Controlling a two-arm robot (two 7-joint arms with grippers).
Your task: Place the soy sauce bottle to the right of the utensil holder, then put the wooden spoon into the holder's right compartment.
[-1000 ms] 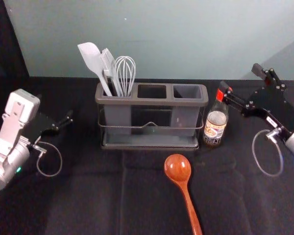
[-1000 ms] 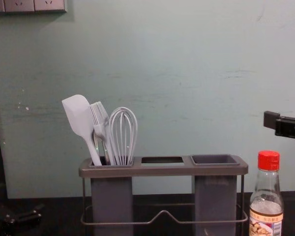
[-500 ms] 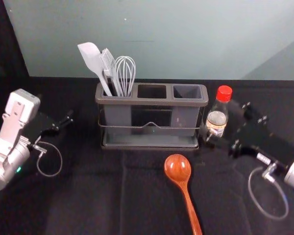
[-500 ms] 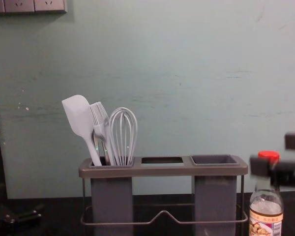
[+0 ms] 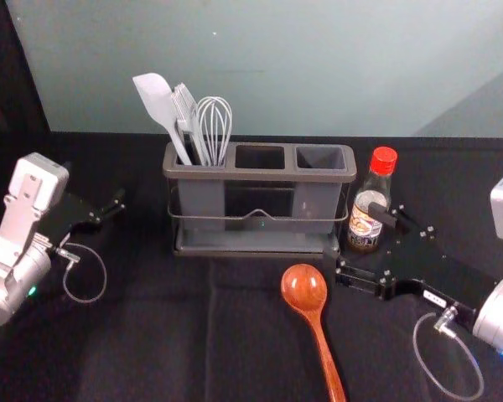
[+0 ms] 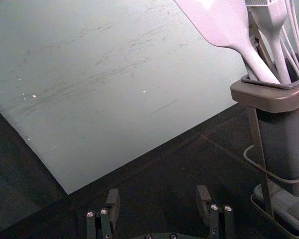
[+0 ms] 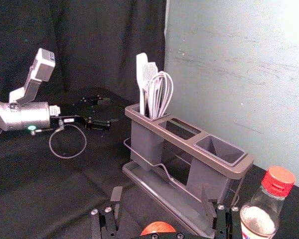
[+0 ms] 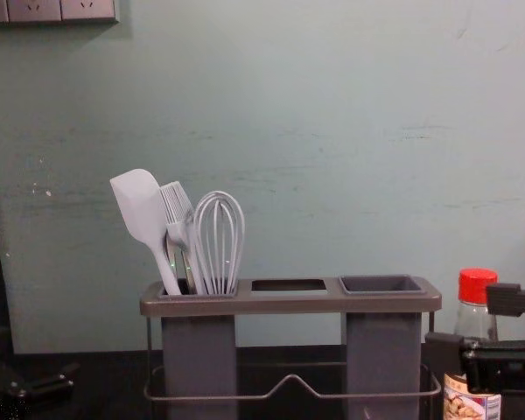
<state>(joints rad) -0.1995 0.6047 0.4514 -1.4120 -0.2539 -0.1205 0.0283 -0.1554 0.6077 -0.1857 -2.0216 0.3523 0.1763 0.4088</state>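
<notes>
With our right tool point(image 7: 161, 190) spread wide near the bottle point(image 5: 363, 228), we'd take the likely light, stiff spoon point(image 5: 303, 287) by its handle point(image 5: 326, 356).

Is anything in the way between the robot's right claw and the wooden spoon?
Nothing visible. The right claw hangs open near the wooden spoon, with just dark cloth between. The soy sauce bottle stands beyond the claw.

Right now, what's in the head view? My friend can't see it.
A robot's open right tool hovers near a wooden spoon and sauce bottle, holding neither. The bottle stands right of a utensil holder with spatula, brush and whisk in its left slot; the left tool is far left.
</notes>
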